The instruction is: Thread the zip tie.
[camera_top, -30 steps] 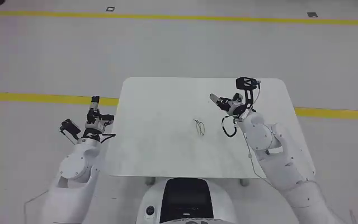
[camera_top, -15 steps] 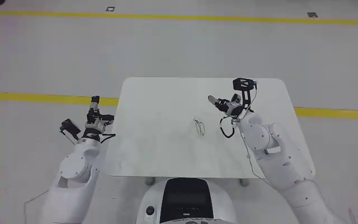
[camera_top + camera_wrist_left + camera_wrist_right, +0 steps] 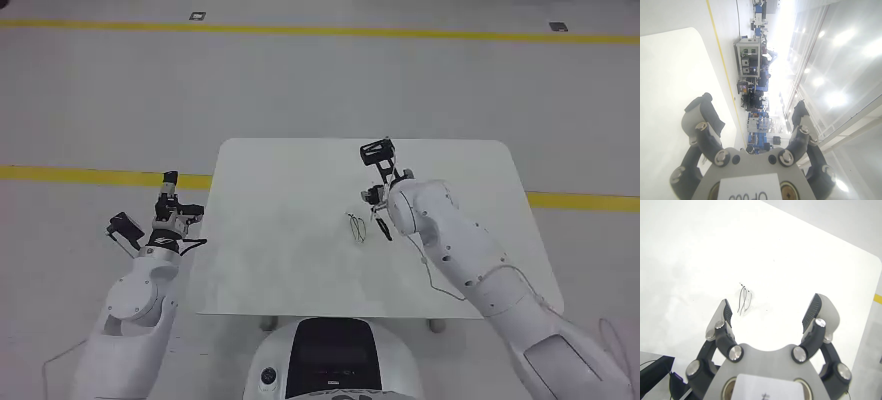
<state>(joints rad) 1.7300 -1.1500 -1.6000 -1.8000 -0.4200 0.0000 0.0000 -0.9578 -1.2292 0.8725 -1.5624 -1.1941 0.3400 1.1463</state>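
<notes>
Zip ties lie in a small loose bunch on the white table, a little left of its middle and about halfway between the near and far edges. The right gripper hangs over the table just to the right of them, close by but apart from them. In the right wrist view the bunch lies on the surface just past the tip of one finger, not between the two fingers and not touching either.

They are thin dark strands, several together, lying nearly side by side with slight bends. Seen from above, their long axis runs roughly from far to near, leaning a little to the right at the near end. In the right wrist view small dark heads show at the ends that lie farther from the gripper, and the plain tails point back towards it. How many strands there are I cannot tell for sure.

The right gripper is spread wide, its ribbed pads facing each other across bare table, with nothing between them and nothing touched. The left gripper is off the left edge of the table, well apart from the ties, pointing towards the far side. In its own wrist view its fingers also stand apart and hold nothing.
</notes>
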